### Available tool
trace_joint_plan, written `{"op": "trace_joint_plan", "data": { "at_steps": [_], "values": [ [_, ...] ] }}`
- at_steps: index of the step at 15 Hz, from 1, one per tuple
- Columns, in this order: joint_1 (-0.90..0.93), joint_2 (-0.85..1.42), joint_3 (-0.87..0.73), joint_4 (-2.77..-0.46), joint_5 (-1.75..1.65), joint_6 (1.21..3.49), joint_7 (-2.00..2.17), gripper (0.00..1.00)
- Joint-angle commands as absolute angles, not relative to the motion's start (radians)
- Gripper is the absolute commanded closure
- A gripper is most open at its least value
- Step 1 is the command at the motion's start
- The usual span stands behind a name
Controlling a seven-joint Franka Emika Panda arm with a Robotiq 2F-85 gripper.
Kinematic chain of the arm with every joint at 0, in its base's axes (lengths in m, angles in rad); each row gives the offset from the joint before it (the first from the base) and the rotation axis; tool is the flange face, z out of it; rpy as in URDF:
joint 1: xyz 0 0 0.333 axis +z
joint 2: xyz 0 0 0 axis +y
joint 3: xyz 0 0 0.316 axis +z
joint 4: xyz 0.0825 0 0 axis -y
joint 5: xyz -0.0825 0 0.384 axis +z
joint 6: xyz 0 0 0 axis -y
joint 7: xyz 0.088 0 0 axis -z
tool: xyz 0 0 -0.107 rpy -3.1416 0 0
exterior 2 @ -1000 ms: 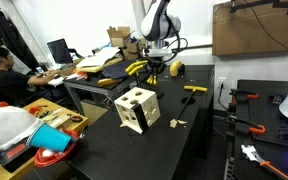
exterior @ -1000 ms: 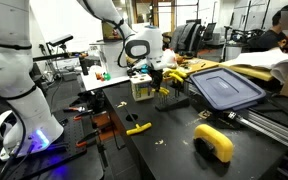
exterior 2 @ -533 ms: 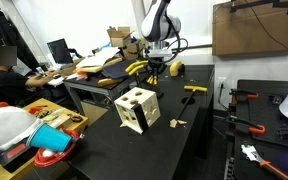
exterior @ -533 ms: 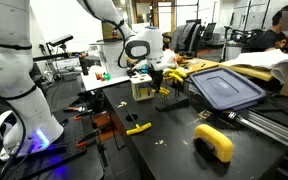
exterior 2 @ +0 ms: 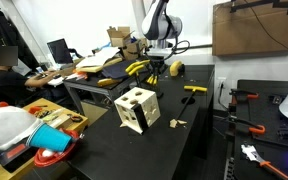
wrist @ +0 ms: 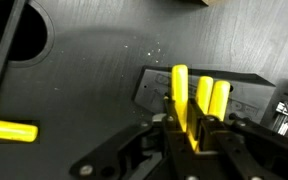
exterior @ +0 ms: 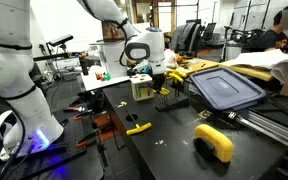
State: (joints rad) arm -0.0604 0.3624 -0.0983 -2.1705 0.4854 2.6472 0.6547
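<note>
Black table top [exterior: 174,150] fills the middle of a busy workshop, and a person [exterior: 284,25] sits at a desk far behind it. In both exterior views the white arm reaches down, with the gripper [exterior: 162,88] low over the far part of the table.

Only the wrist view shows what the pincer is doing. The gripper [wrist: 184,128] has its two fingers pressed on the sides of the yellow handle of a hex key, which stands upright in a grey holder [wrist: 154,85]. More yellow pieces [wrist: 214,97] stand just beside the handle. The exterior views are too far off to show this grip.

A wooden box [exterior 2: 137,109] with holes in it stands on the table, well apart from the gripper [exterior 2: 154,70] in an exterior view. I cannot see what is inside. A blue lid [exterior: 227,88] lies flat with nothing on it. A blue cup [exterior 2: 52,157] sits with other things down beside the table.

A yellow T piece [exterior: 137,128] lies near the table edge, and a yellow arch [exterior: 215,141] lies well apart from it. The table between them is bare, and so is the stretch between the wooden box and the gripper
</note>
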Motion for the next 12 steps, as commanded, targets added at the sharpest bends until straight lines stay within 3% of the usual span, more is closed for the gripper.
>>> {"op": "trace_joint_plan", "data": {
  "at_steps": [1, 7, 8, 12],
  "values": [
    [-0.074, 0.365, -0.086, -2.2, 0.549, 2.701, 0.673, 0.51],
    [-0.067, 0.377, -0.088, -2.222, 0.559, 2.747, 0.688, 0.05],
    [-0.066, 0.375, -0.087, -2.226, 0.557, 2.753, 0.692, 0.01],
    [-0.052, 0.354, -0.093, -2.247, 0.528, 2.765, 0.699, 0.0]
  ]
}}
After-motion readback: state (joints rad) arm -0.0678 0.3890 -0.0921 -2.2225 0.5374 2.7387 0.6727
